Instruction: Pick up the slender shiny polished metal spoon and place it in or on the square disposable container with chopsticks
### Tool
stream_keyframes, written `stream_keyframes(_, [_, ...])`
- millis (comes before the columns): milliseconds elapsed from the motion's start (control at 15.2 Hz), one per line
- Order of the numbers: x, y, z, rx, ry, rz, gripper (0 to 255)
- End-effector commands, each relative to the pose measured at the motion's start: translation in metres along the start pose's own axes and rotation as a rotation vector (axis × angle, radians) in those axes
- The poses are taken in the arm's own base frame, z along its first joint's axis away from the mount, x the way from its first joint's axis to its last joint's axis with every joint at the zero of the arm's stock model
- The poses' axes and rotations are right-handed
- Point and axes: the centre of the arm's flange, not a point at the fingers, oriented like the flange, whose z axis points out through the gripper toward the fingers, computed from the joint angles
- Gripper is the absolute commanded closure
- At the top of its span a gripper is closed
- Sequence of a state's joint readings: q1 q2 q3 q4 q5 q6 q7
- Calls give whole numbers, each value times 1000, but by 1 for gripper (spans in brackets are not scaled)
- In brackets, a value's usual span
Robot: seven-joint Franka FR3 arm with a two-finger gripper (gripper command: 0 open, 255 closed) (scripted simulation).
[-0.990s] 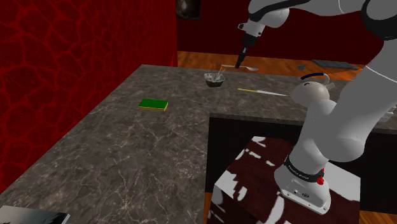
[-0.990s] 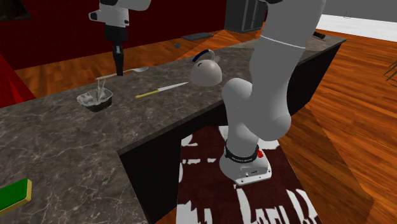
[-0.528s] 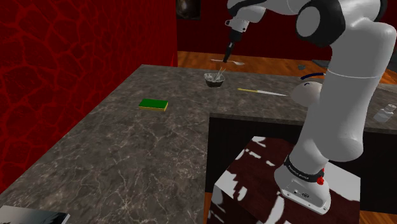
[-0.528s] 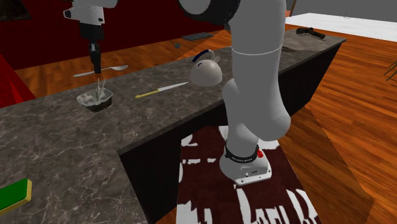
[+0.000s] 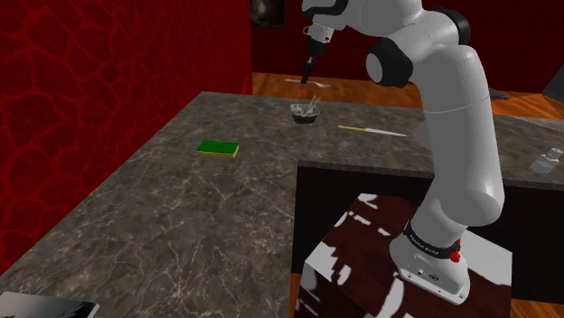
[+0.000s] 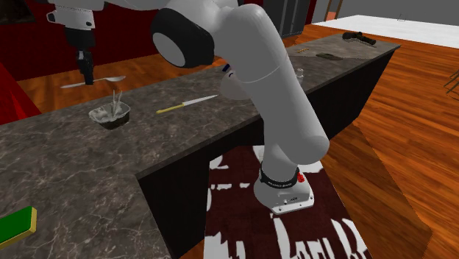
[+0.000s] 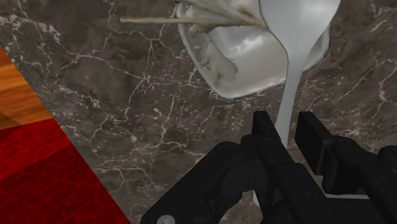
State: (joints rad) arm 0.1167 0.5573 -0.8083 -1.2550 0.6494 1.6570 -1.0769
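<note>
As my gripper [image 7: 287, 130] clamped the light, stiff, slick spoon [image 7: 294, 38] by its handle, upper centre of the shoulder view, I feared it swivelling near the container [image 7: 235, 63].

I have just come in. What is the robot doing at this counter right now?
The white arm's black gripper is shut on the handle of a shiny spoon and holds it in the air above the dark marbled counter. Lower down, on the counter, stands the small square container with chopsticks in it. In the wrist view the spoon's bowl overlaps the container, but the spoon is not yet set in. A yellow-handled knife and a green sponge lie farther along the counter.
</note>
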Motion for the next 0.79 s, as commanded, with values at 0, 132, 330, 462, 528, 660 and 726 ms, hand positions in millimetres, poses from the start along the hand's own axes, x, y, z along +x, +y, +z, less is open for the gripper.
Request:
stream_keyframes(0, [2, 3, 9, 1, 0, -1, 255])
stream_keyframes(132, [0, 4, 20, 1, 0, -1, 255])
stream_keyframes(330, [-3, 6, 35, 1, 0, -1, 255])
stream_keyframes(462, [-6, 7, 45, 1, 0, -1, 255])
stream_keyframes(528, [-7, 8, 50, 1, 0, -1, 255])
stream_keyframes(660, [-9, 9, 61, 1, 0, -1, 255])
stream_keyframes(726, [-10, 10, 66, 1, 0, -1, 255])
